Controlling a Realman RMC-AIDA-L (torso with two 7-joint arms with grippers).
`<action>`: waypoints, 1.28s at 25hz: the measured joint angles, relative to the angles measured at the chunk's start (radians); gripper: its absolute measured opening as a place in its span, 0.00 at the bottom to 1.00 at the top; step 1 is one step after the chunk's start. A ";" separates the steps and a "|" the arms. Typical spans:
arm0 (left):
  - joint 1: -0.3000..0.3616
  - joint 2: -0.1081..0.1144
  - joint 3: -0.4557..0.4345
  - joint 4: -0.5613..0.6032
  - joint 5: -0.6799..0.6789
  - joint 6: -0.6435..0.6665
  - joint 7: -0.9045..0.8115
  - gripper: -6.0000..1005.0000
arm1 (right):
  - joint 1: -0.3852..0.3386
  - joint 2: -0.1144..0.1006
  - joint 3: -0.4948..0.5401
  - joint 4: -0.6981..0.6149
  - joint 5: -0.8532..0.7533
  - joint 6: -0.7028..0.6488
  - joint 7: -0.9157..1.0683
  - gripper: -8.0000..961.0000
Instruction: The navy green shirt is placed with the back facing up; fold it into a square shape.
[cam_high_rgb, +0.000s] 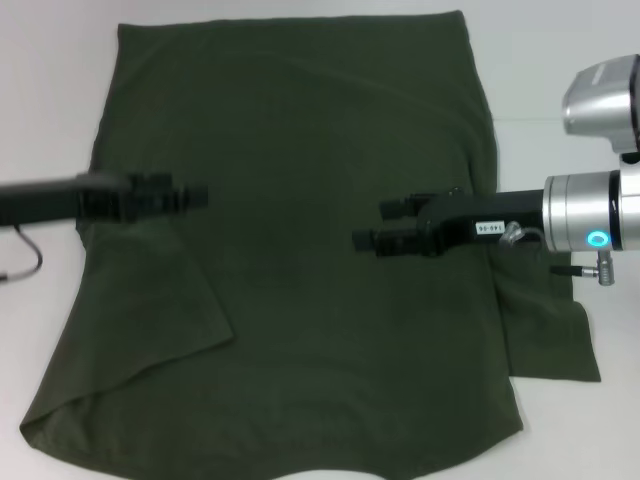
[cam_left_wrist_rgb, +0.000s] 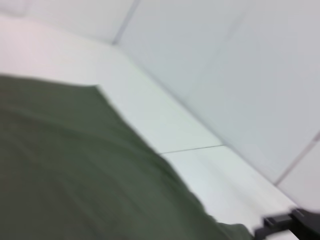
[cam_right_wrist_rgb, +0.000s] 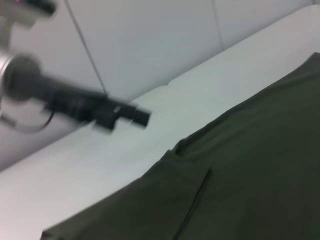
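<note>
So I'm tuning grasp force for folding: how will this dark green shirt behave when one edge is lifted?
The dark green shirt will probably drape and sag: it lies flat with soft wrinkles, and its left sleeve is already folded over. It looks matte, so likely not slippery on the white table. It should be light, though big beside the tools.

**Inspector:** What occupies the table (cam_high_rgb: 60, 90)?

**Assistant:** The navy green shirt (cam_high_rgb: 300, 150) covers most of it, lying low; bare strips show along both sides. The left sleeve (cam_high_rgb: 150, 310) is folded inward over the body.

**Inspector:** Obstructions above?

**Assistant:** The left gripper (cam_high_rgb: 195, 197) reaches in over the shirt's left edge, the right gripper (cam_high_rgb: 375, 225) from the right. An open gap of cloth lies between them. A dark cable (cam_high_rgb: 25, 262) loops beside the left arm.
</note>
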 joint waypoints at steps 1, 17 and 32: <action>0.015 -0.007 -0.006 -0.004 -0.011 0.016 0.053 0.86 | 0.000 -0.001 0.008 -0.002 0.000 -0.001 0.025 0.86; 0.127 -0.061 -0.005 -0.118 -0.071 0.233 0.541 0.88 | -0.020 -0.157 0.048 -0.021 -0.092 -0.158 0.721 0.86; 0.144 -0.079 0.005 -0.120 -0.066 0.211 0.613 0.88 | -0.103 -0.205 0.249 -0.071 -0.379 -0.270 0.920 0.86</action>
